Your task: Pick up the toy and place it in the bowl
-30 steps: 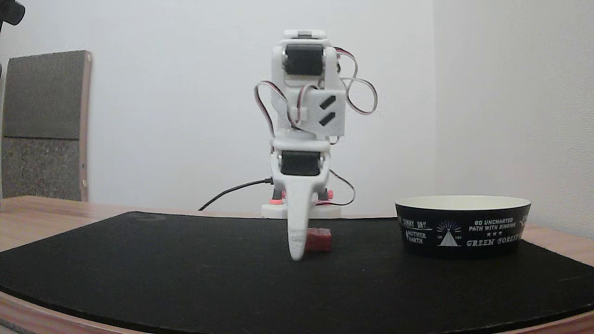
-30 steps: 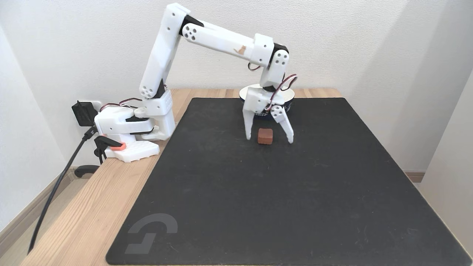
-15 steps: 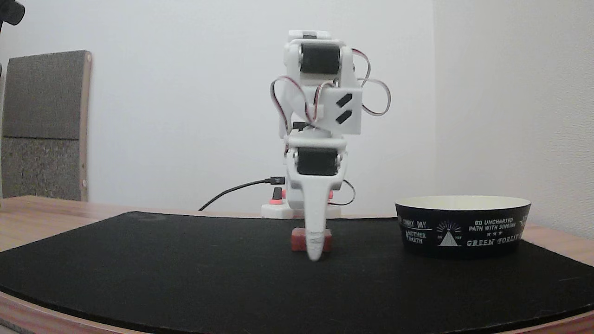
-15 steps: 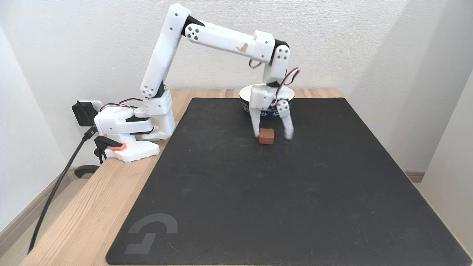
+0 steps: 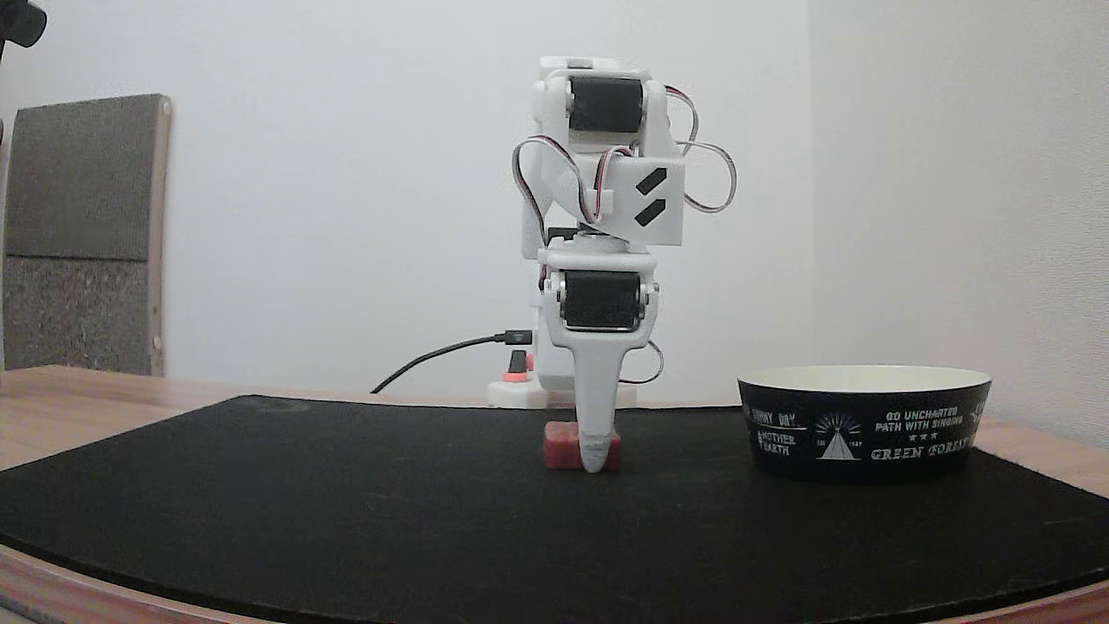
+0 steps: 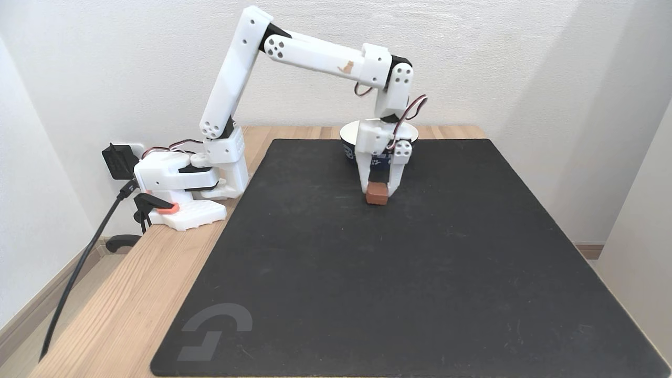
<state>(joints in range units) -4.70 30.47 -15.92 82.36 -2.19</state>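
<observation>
The wooden table carries a black mat that covers most of its top, and everything of note stands on or beside that mat. In a fixed view the white arm rises from its base at about 9 o'clock off the mat's edge, leans up to an elbow near the wall, runs across toward 12 o'clock, then bends at the wrist so the gripper points straight down. The bowl sits on the mat toward 3 o'clock of the arm in a fixed view at table height, black outside with white lettering and a triangle emblem, cream inside; from that low angle its inside cannot be seen. In the higher fixed view the bowl lies at 12 o'clock on the mat, just behind the wrist, and the part of the interior that shows holds nothing. The gripper has its two fingers drawn in against the sides of the toy, grasping it. The toy, a small dull-red block, rests on the mat near its middle, in front of the bowl and apart from it.
</observation>
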